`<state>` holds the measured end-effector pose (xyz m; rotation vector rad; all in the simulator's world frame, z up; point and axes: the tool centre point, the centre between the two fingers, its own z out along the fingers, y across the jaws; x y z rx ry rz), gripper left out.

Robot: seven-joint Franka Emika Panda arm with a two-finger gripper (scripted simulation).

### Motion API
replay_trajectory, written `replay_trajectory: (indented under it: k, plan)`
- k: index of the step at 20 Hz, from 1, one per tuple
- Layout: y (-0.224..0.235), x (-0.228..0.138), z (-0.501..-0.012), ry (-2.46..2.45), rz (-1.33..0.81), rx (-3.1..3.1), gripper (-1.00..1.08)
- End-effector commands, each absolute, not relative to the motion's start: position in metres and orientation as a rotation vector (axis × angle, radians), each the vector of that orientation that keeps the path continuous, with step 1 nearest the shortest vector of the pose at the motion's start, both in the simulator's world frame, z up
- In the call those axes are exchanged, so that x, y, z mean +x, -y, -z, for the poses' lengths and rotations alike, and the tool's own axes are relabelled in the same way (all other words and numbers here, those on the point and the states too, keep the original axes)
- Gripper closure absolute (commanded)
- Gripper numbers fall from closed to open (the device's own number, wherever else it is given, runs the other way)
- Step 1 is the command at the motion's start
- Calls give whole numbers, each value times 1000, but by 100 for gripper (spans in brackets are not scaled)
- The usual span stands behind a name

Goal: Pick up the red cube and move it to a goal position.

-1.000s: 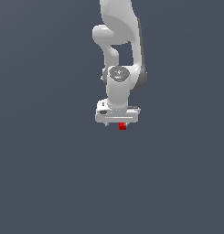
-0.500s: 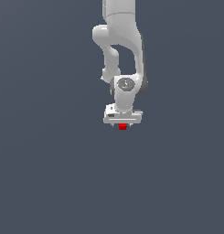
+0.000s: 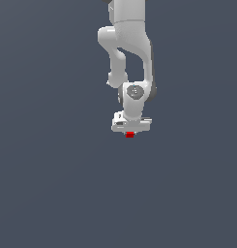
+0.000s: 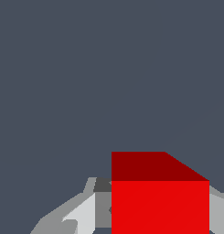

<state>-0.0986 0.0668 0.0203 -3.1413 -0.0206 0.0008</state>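
Note:
The red cube (image 3: 129, 134) is a tiny bright red block just under the white gripper hand (image 3: 131, 123) in the exterior view. In the wrist view the red cube (image 4: 160, 201) fills the space between the two grey fingers (image 4: 81, 215), which press against its sides. The gripper (image 4: 150, 219) is shut on the cube. In the exterior view the fingertips show on either side of the cube, below the hand. The white arm (image 3: 129, 53) rises above it to the top of the exterior view.
A plain dark grey surface (image 3: 52, 184) fills the scene all around the arm. No other object shows in either view.
The gripper has drifted slightly toward the exterior view's right, and the arm's upper links have shifted with it. The red cube has stayed in place and is now held between the fingers.

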Motion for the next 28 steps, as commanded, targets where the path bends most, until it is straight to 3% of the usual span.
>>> replay_trajectory:
  k: [1, 16, 28]
  plan:
    - [-67, -98, -20, 20, 0, -3141, 108]
    - [-63, -91, -31, 20, 0, -3141, 108]
    - [-40, -45, -95, 21, 0, -3141, 108]
